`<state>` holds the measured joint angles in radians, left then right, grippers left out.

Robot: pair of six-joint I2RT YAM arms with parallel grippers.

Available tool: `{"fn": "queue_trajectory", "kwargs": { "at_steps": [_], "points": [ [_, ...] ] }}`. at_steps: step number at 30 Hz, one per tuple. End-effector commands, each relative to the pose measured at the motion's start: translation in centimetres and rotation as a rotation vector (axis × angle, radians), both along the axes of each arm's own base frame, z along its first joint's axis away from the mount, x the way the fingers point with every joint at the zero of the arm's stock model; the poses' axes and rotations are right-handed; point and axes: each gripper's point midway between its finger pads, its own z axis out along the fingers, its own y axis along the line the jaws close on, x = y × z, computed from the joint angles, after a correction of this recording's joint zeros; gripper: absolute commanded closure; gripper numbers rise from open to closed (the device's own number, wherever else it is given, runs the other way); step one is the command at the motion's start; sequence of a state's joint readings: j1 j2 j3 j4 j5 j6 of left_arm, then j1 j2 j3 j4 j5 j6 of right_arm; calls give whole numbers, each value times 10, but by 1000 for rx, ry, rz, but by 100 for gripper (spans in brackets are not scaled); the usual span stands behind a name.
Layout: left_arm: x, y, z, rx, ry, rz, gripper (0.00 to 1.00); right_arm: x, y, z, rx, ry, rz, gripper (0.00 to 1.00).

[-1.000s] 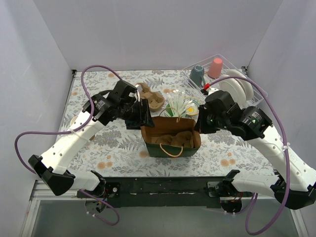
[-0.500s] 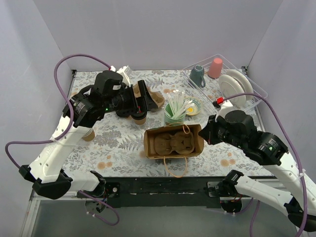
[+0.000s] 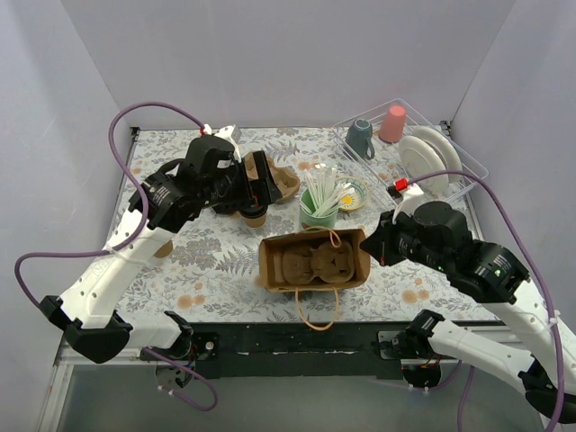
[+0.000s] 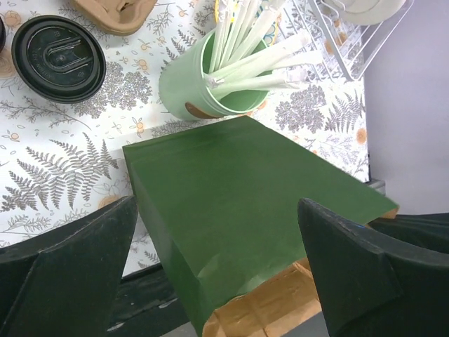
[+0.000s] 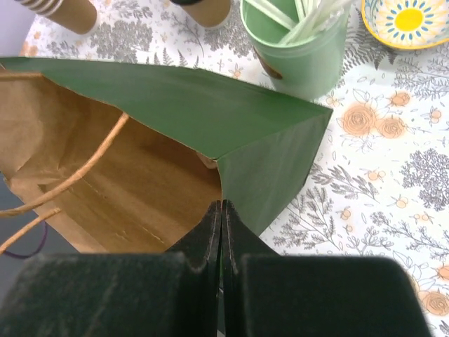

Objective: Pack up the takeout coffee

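The takeout coffee (image 4: 58,49), a brown paper cup (image 3: 255,217) with a round black lid, stands on the table behind the green paper bag (image 3: 310,284). The bag stands open, with a cardboard carrier (image 3: 315,261) inside. My left gripper (image 3: 263,180) hovers open high up near the bag's left rim; in its wrist view the left gripper (image 4: 217,274) shows wide-spread jaws framing the bag's green wall (image 4: 238,203), holding nothing. My right gripper (image 5: 222,207) is shut on the bag's right rim (image 5: 210,151), also seen from above at the right gripper (image 3: 371,245).
A green cup of straws (image 3: 317,209) stands right behind the bag, a yellow-flowered dish (image 3: 351,193) beside it. A second cardboard carrier (image 3: 281,183) lies near the coffee. Another paper cup (image 3: 162,246) stands at left. A wire rack (image 3: 468,166) with mug, pink cup and plates occupies the back right.
My left gripper has opened wider and risen a little. The right arm has moved only a little, still pinching the bag's rim.
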<state>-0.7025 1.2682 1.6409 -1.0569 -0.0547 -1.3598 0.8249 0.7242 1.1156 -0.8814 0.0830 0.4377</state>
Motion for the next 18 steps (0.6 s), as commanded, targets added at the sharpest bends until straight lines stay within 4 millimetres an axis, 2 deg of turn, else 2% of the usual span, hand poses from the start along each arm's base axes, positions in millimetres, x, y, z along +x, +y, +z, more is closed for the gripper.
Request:
{"fn": "queue_trajectory", "kwargs": {
  "at_steps": [1,2,3,5,7,8,9,10,11,12,13,14,15,16,18],
  "points": [
    [-4,-4,0,26,-9,-74,2,10,9,6,13,41,-51,99],
    [-7,-4,0,32,-6,-88,2,10,11,8,24,50,-48,99],
    [-10,0,-4,51,8,-93,2,11,11,22,42,38,-57,99],
    [-13,4,5,58,-1,-94,3,20,14,35,32,41,-91,99],
    [-15,12,10,75,-17,-79,3,16,12,-1,-33,143,-114,99],
    [-12,14,13,82,-33,-65,3,11,15,-5,-32,168,-95,99],
    [-10,15,15,90,-45,-66,3,13,16,19,-4,134,-91,99],
    [-9,16,18,94,-50,-64,3,16,15,23,-20,133,-100,99],
    [-6,16,22,101,-54,-54,3,16,10,18,-40,151,-129,99],
    [-7,16,20,108,-46,-56,3,11,11,1,-63,191,-115,99],
    [-7,15,18,111,-43,-65,3,12,14,13,-42,188,-111,99],
    [-7,14,17,112,-40,-72,4,17,8,25,-70,160,-131,99],
    [-9,15,17,117,-35,-74,4,22,7,45,-62,123,-142,99],
    [-10,16,17,116,-30,-74,4,27,8,53,-72,121,-155,99],
    [-12,16,17,112,-33,-84,4,15,12,23,-90,218,-136,99]
  ]
}}
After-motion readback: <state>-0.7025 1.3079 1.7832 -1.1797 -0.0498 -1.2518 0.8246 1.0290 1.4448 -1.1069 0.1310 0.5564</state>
